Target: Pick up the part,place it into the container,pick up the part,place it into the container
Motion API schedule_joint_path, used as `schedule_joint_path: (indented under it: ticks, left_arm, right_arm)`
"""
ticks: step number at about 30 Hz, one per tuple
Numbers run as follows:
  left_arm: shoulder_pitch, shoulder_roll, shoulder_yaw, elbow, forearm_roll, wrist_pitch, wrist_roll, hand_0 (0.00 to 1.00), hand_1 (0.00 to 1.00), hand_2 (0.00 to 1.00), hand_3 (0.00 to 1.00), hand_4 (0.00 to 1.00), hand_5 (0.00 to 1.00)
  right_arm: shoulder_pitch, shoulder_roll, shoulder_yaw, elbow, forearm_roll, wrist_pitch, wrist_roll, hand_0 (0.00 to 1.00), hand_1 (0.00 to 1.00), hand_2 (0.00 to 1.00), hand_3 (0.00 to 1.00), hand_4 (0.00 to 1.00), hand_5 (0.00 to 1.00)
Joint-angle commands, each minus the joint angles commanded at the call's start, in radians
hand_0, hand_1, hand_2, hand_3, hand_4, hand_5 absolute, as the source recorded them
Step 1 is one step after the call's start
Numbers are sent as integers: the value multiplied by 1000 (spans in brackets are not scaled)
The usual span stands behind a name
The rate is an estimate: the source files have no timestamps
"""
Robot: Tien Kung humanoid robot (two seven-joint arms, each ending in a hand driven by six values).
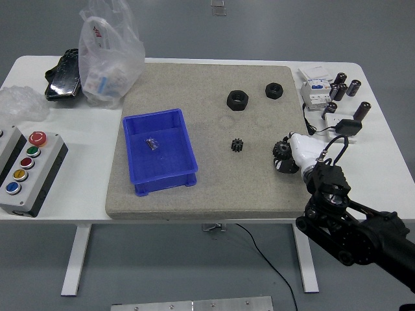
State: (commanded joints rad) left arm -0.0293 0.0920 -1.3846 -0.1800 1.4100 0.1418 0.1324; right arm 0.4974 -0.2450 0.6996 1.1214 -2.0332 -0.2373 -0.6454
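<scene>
A blue container (159, 151) stands on the grey mat at the left, with a small metal part (151, 144) lying inside it. A small black gear (237, 145) lies on the mat to its right. Two black nuts (237, 100) (274, 90) lie further back. My right hand (289, 155), white with black fingers, is at the mat's right edge with its fingers closed around another black gear (281, 151). The hand sits low at the mat. My left hand is out of view.
A button box (24, 170) sits at the left edge. A plastic bag (107, 55) and black items (63, 76) lie at the back left. Electrical parts and black cylinders (337, 92) lie at the back right. A black cable (318, 126) runs beside my right hand.
</scene>
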Motion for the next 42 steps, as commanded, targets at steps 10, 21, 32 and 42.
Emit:
schedule_joint_path:
  ticks: [10, 21, 32, 42]
  left_arm:
    - [1, -1, 6, 0, -6, 0, -1, 718, 654, 647, 702, 777, 473]
    - [1, -3, -27, 0, 29, 0, 16, 718, 653, 647, 702, 777, 473]
    - [-7, -4, -43, 0, 46, -2, 30, 718, 653, 647, 702, 777, 473]
    - [-8, -5, -41, 0, 42, -3, 29, 718, 653, 647, 702, 777, 473]
  right_arm:
    - [14, -7, -27, 28, -1, -52, 0, 262, 400, 329, 395, 145, 2]
    - [167, 43, -196, 229, 5, -92, 5, 261, 407, 315, 383, 139, 2]
    - [297, 146, -398, 258, 20, -107, 84, 287, 434, 387, 450, 194, 2]
    - [314, 155, -452, 221, 45, -48, 68, 293, 485, 516, 592, 247, 186]
